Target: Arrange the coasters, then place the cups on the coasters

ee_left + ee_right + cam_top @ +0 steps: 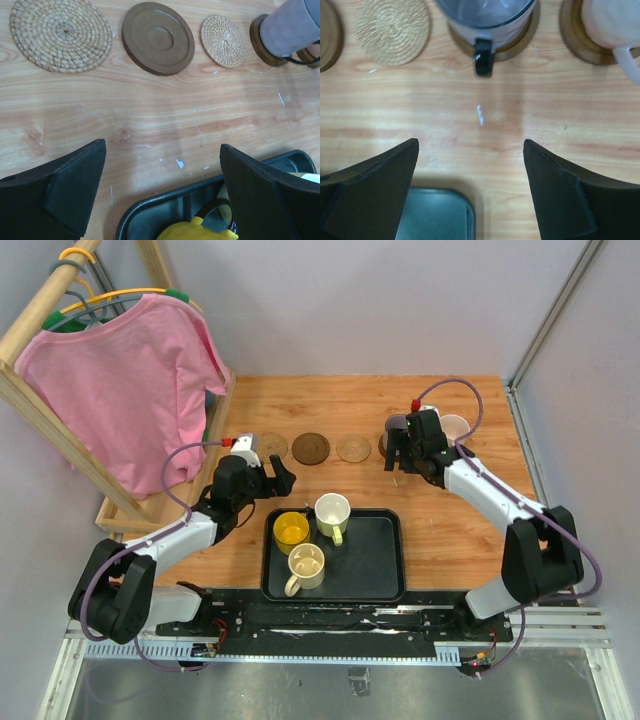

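My right jaws stood spread; ahead, the purple cup (486, 11) sat upright on 1 dark coaster (522, 41), handle pointing back between them. Left jaws spread too.

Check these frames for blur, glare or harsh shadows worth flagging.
Top view: sharp and evenly lit, only soft shadows on the table. Left wrist view: the woven coaster is crisp, the grey cup at the corner is slightly soft. Right wrist view: soft throughout, and the pink cup is blurred at the edge.
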Controlling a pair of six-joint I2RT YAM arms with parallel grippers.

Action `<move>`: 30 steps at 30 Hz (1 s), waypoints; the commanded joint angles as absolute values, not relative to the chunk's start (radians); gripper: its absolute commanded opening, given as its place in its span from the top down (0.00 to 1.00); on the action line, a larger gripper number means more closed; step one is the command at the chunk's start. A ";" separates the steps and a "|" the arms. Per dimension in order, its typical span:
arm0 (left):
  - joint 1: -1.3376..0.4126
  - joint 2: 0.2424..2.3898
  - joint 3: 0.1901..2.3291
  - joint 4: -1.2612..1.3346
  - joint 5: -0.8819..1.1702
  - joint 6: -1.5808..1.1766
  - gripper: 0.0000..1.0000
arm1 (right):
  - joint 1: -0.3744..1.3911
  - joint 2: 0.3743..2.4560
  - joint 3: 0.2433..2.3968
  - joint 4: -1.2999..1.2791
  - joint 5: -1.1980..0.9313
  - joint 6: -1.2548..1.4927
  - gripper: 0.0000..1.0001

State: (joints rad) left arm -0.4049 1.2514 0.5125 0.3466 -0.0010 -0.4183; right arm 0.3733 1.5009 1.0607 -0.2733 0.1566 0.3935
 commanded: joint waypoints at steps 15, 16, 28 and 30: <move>-0.492 1.129 0.402 0.365 -0.034 -0.444 0.00 | 0.820 1.179 0.898 -0.349 0.154 0.534 0.02; -0.495 1.121 0.398 0.363 -0.037 -0.447 0.00 | 0.836 1.181 0.897 -0.350 0.154 0.538 0.02; -0.523 1.061 0.350 0.355 -0.073 -0.475 0.00 | 1.002 1.256 0.902 -0.354 0.173 0.541 0.02; -0.527 1.056 0.350 0.348 -0.080 -0.476 0.00 | 1.016 1.279 0.910 -0.367 0.177 0.546 0.02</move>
